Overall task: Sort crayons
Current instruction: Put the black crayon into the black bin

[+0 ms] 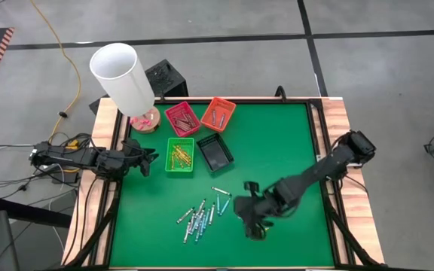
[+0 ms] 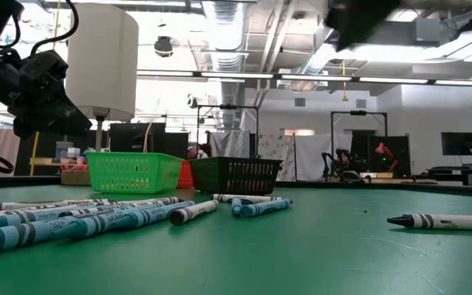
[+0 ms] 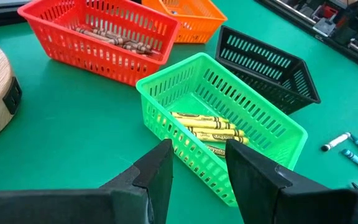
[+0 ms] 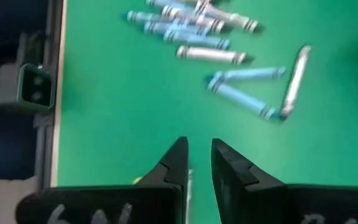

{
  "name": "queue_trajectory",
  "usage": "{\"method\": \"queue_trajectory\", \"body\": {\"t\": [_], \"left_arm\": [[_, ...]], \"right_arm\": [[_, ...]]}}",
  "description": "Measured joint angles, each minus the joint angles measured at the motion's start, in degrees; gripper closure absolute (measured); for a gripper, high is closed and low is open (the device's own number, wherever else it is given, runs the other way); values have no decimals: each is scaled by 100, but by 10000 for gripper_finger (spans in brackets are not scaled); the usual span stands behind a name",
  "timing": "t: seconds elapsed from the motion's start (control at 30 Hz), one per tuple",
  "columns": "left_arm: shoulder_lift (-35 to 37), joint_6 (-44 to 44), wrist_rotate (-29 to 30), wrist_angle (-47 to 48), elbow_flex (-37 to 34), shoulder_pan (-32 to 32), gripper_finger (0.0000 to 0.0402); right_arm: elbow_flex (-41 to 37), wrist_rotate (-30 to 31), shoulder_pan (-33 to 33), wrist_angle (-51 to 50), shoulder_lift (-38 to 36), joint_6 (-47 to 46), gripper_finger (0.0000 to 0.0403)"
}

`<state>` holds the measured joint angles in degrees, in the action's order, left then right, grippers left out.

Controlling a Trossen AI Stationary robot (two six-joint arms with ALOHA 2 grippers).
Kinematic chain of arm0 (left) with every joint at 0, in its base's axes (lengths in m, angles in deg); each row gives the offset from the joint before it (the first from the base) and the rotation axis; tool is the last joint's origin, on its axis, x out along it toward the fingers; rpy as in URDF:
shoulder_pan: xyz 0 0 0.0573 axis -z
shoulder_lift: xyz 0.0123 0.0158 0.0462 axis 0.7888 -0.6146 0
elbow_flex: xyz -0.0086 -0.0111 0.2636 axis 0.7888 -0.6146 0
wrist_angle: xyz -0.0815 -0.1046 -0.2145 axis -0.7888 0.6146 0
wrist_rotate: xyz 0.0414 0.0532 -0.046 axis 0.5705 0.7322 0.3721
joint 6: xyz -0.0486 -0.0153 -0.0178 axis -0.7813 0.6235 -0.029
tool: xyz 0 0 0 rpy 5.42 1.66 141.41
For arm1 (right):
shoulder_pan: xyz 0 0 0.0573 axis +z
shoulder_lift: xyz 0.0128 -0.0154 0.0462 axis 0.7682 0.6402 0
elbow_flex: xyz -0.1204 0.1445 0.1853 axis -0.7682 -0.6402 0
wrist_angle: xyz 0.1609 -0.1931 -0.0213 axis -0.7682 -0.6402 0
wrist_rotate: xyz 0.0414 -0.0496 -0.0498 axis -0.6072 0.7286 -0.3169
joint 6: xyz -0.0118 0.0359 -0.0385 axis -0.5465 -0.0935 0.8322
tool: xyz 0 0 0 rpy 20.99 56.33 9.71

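Several light blue and grey-white crayons [image 1: 200,217] lie loose on the green table near its front; they also show in the right wrist view [image 4: 216,56]. My right gripper [image 1: 252,224] hangs above the table just right of them, its fingers [image 4: 197,158] a narrow gap apart and empty. One grey-white crayon [image 2: 447,221] and a yellow one lie on the table below it. My left gripper [image 1: 149,159] is open and empty at the table's left side, facing the green tray [image 3: 229,118], which holds yellow-orange crayons [image 3: 207,127].
The red tray [image 1: 181,118] with red-brown crayons, the orange tray [image 1: 218,113] and the black tray [image 1: 215,153] stand at the back beside the green tray [image 1: 179,156]. A white lamp [image 1: 123,74] on a wooden base [image 1: 146,120] stands at the back left.
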<state>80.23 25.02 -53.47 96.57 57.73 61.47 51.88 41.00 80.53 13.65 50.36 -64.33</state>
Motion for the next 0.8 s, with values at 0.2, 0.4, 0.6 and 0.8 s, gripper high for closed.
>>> {"method": "queue_trajectory", "body": {"t": [0.2, 0.4, 0.6, 0.8], "left_arm": [[0, 0, 18, 0, 1, 2, 265], [0, 0, 20, 0, 0, 0, 265], [0, 0, 50, 2, -1, 2, 265], [0, 0, 155, 0, 0, 0, 265]], "right_arm": [[-424, -3, 468, -11, -1, -1104, 335], [-747, 0, 722, 47, -1, -1426, 335], [-1023, 102, 614, 61, -1, -1521, 335], [-1227, 0, 472, 232, -1, -1301, 335]]}}
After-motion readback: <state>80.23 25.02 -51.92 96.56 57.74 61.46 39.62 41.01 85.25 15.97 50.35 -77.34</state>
